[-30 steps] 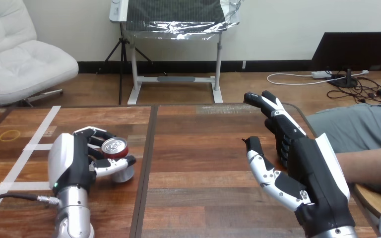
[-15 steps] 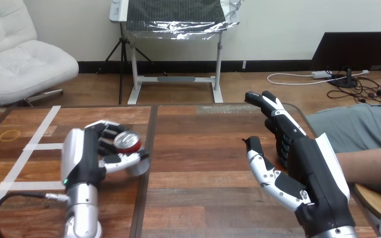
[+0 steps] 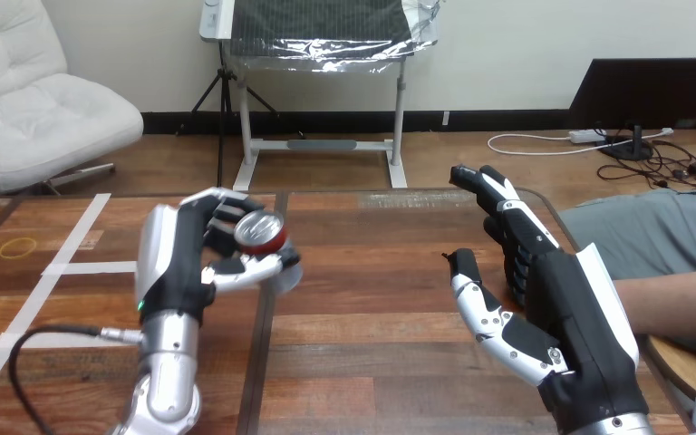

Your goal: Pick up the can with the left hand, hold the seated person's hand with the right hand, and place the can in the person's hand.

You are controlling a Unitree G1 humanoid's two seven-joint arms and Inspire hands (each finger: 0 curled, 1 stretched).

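Note:
My left hand [image 3: 179, 263] is raised above the table's left half, its fingers and thumb curled round a red can [image 3: 263, 237] with a silver top. The can is clear of the table surface. My right hand [image 3: 553, 299] stands open on edge at the right, fingers straight and pointing away, thumb out to the left. The person's forearm [image 3: 680, 304] lies at the right edge, just behind my right hand; the person's hand is hidden behind my right hand, and I cannot tell whether the two touch.
The wooden table [image 3: 372, 272] has a dark seam down its middle. White tape strips [image 3: 72, 245] mark the left part, and a yellow rubber band [image 3: 18, 246] lies at the far left. A black cable [image 3: 45, 340] runs from my left wrist.
My left hand has lifted the can off the table and carried it up and to the right. My right hand has stayed in place.

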